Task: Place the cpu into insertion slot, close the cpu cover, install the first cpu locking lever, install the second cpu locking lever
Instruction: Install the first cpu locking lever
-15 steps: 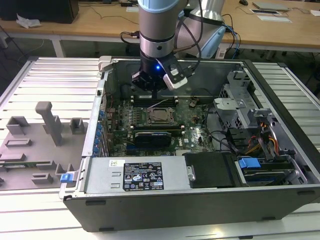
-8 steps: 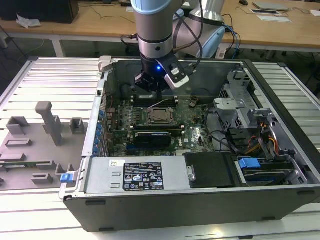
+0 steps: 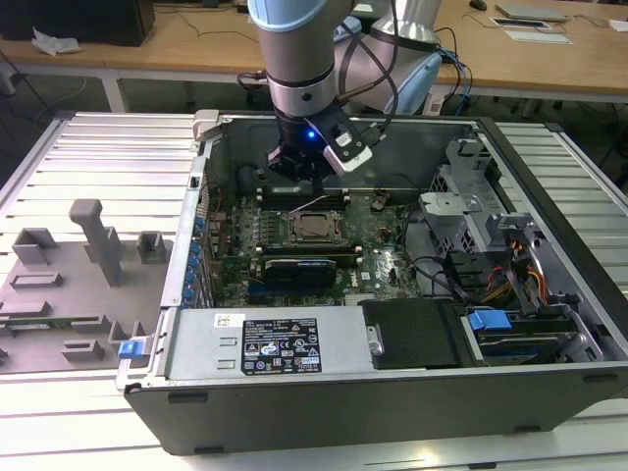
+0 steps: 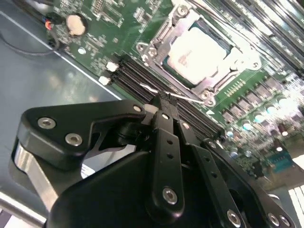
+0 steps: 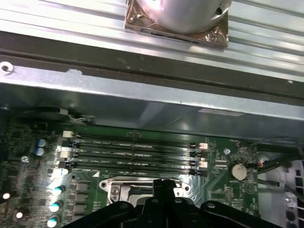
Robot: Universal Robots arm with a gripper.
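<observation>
1. cpu (image 4: 199,50): dull silver-grey metal top, matt.
2. cpu cover (image 4: 237,64): bare bright metal, shiny.
3. end effector (image 4: 159,102): black matt body, shiny metal screws.
4. circuit board (image 4: 118,23): green, glossy.
5. computer case (image 3: 392,412): grey sheet metal, smooth.
6. worktop (image 3: 98,147): ribbed pale metal, satin.

The cpu (image 4: 197,50) (silver-grey top up) lies flat in the insertion slot (image 4: 173,70), the cpu cover (image 4: 154,45) down around it.
</observation>
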